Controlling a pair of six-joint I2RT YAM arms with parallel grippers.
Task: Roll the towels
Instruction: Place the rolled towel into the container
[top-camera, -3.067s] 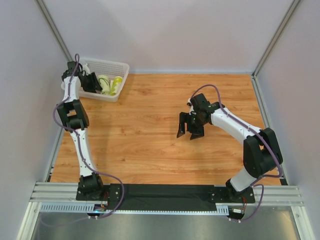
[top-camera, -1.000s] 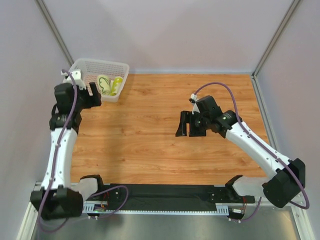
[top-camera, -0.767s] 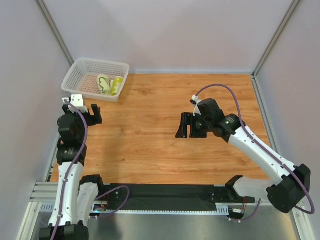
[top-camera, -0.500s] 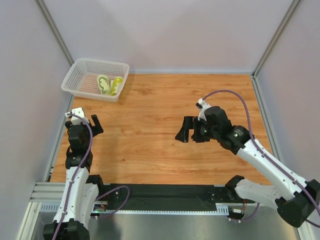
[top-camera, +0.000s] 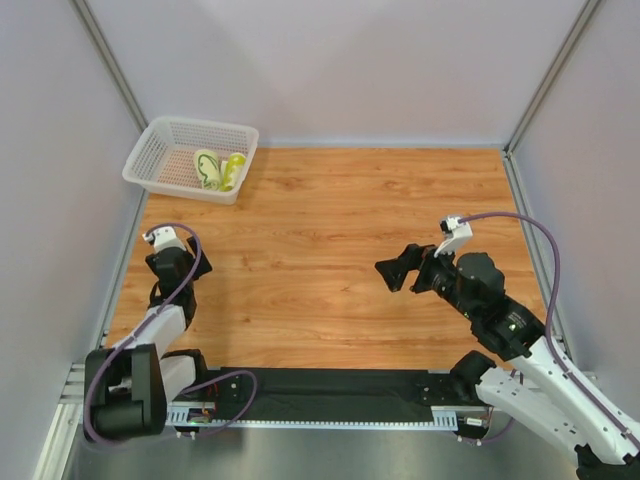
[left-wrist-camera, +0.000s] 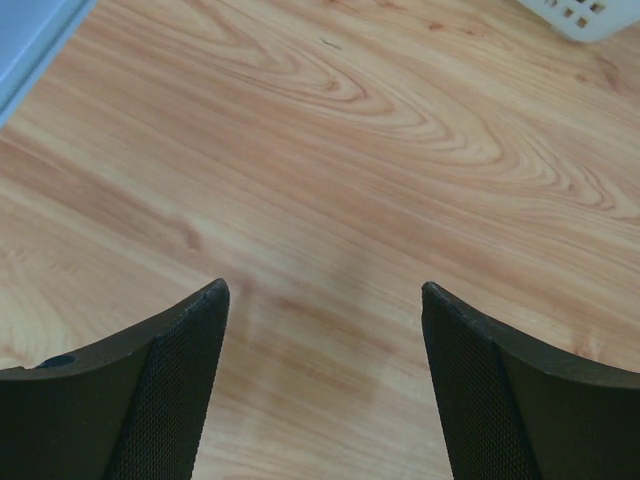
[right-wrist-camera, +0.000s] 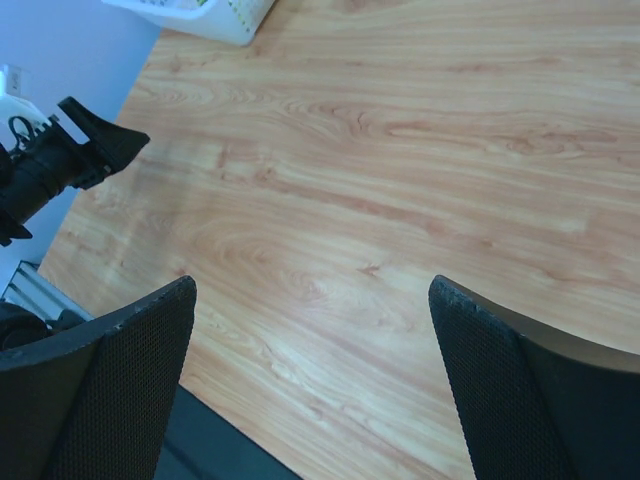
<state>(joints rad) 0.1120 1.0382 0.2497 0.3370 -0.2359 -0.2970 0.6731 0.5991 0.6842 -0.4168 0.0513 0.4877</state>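
Midway back over the table, the left gripper (left-wrist-camera: 320, 290) and right gripper (right-wrist-camera: 312, 285) gape wide and empty. Far back, the cream green-swirled towel (top-camera: 207, 168) and bright yellow-green towel (top-camera: 233, 168) lie rolled in the white plastic mesh basket (top-camera: 200, 124). Rolling looks done to me, so only parking the arms remains.

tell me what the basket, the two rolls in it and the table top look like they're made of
Basket: white plastic, likely rigid; regular grid of holes in its walls.
Towels: soft matte cloth, one cream with green print, one yellow-green; both rolled, weave too small to see.
Table top: wood or wood-look laminate, smooth, slight sheen; grain swirls show.
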